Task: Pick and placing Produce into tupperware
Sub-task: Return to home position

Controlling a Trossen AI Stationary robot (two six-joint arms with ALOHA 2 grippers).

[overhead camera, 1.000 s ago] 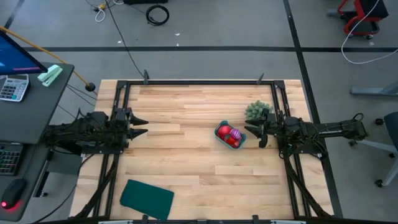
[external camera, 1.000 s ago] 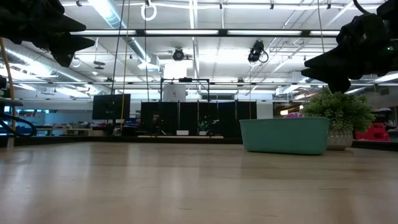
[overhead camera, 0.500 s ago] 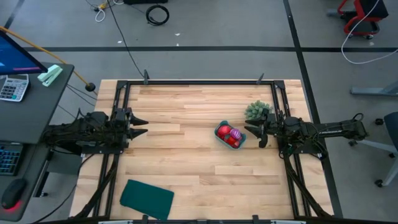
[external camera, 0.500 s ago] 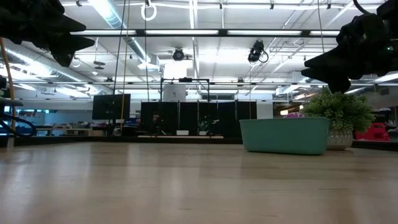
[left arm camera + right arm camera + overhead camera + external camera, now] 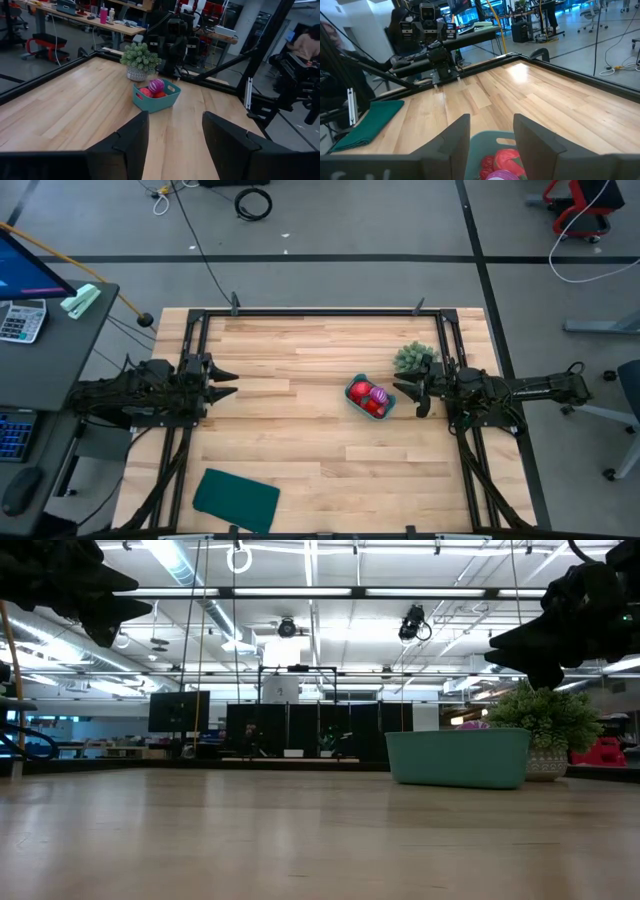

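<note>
The small teal tupperware tub [image 5: 369,398] stands on the wooden table, right of the middle. In it lie red fruits [image 5: 361,390] and the purple-and-pink striped ball [image 5: 378,394]; they also show in the left wrist view [image 5: 156,86]. The tiny red pieces show too. My right gripper [image 5: 407,396] is open and empty, just right of the tub and above the table. My left gripper [image 5: 232,383] is open and empty at the table's left edge, far from the tub. In the low view the tub [image 5: 459,757] stands flat on its bottom.
A green bushy plant in a pot [image 5: 413,359] stands just beyond the tub toward the far right. A flat dark teal sheet [image 5: 236,499] lies at the near left. A black frame [image 5: 320,311] runs round the table. A person [image 5: 305,44] sits at the near side of the table.
</note>
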